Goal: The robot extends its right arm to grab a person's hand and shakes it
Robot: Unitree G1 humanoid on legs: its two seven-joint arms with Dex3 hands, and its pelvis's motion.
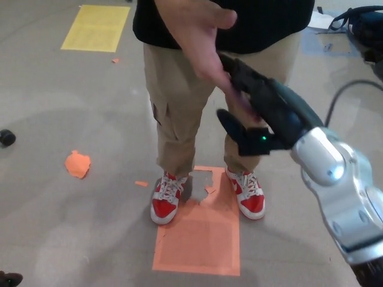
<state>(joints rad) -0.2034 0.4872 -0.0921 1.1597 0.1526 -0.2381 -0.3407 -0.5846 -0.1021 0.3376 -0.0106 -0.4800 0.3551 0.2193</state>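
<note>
A person in a black top and tan trousers stands facing me, with one hand (pixel 199 45) held out and down toward me. My right hand (pixel 263 116) has come up from the right and meets it. Its two black fingers (pixel 254 84) lie along the far side of the person's fingers, and its thumb (pixel 234 128) stands apart below them. The person's fingertips sit between my fingers and thumb, and my hand is open around them. Only a dark sliver of my left hand (pixel 7 278) shows in the lower left corner.
The person's red and white shoes (pixel 164 200) stand at the top of an orange floor patch (pixel 200 233). An orange scrap (pixel 78 164) and a small black object (pixel 6 138) lie to the left. A yellow mat (pixel 96 28) is far left, a dark bag (pixel 362 27) far right.
</note>
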